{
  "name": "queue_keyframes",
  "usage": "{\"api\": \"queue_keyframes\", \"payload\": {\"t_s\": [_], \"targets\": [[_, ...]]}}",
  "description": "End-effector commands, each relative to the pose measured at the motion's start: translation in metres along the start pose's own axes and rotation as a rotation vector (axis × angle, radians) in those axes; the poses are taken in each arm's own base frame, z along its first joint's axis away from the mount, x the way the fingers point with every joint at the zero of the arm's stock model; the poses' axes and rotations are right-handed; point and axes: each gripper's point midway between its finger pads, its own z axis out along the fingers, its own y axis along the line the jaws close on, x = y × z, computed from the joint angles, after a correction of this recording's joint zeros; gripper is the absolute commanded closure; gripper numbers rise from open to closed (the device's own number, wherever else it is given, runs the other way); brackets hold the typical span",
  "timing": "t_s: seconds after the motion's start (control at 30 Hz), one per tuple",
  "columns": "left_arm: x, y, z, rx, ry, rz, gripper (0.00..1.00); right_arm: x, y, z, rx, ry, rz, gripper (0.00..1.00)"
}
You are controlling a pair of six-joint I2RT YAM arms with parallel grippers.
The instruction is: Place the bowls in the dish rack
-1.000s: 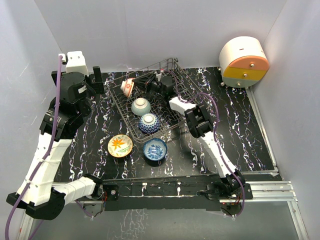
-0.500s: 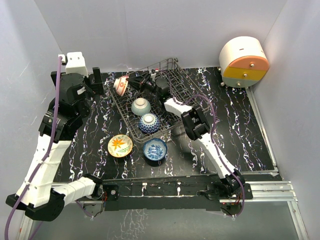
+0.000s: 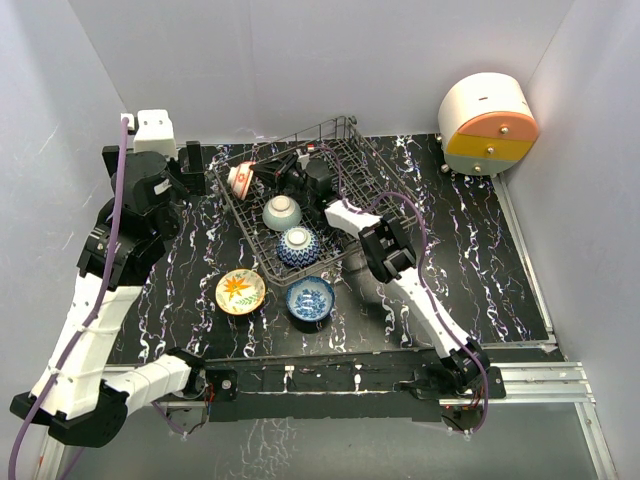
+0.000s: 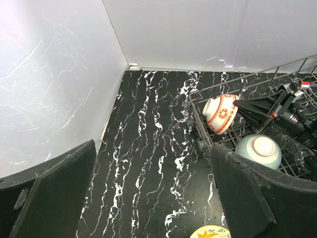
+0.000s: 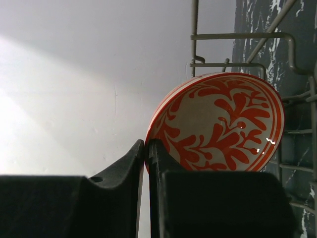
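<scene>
My right gripper (image 3: 258, 175) (image 5: 147, 144) is shut on the rim of the orange-red bowl (image 3: 240, 179) (image 4: 221, 113) (image 5: 223, 124). It holds the bowl on its side at the far left corner of the dish rack (image 3: 300, 135) (image 4: 198, 119). Inside the rack lie a grey-green bowl (image 3: 282, 212) (image 4: 258, 151) and a blue-white bowl (image 3: 298, 246), both bottom up. On the table in front of the rack sit a yellow floral bowl (image 3: 240, 291) (image 4: 213, 232) and another blue-white bowl (image 3: 311, 299). My left gripper (image 3: 195, 165) (image 4: 153, 168) hangs open and empty just left of the rack.
A round white-orange-yellow drawer unit (image 3: 487, 124) stands at the back right. White walls close in the back and both sides. The black marbled table (image 3: 470, 250) runs right of the rack.
My right gripper has carried the orange-red bowl leftward to the rack's far left corner. The left arm has shifted slightly, its gripper still open.
</scene>
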Motion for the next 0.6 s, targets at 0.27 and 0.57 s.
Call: {"api": "queue_keyframes", "payload": {"t_s": [0.27, 0.57], "targets": [[-0.002, 0.003, -0.003, 0.002, -0.026, 0.036, 0.03, -0.02, -0.017, -0.014, 0.051, -0.02, -0.065, 0.88], [0.001, 0.004, -0.004, 0.012, -0.025, 0.05, 0.03, -0.033, -0.018, -0.028, 0.107, -0.049, -0.107, 0.84]]}}
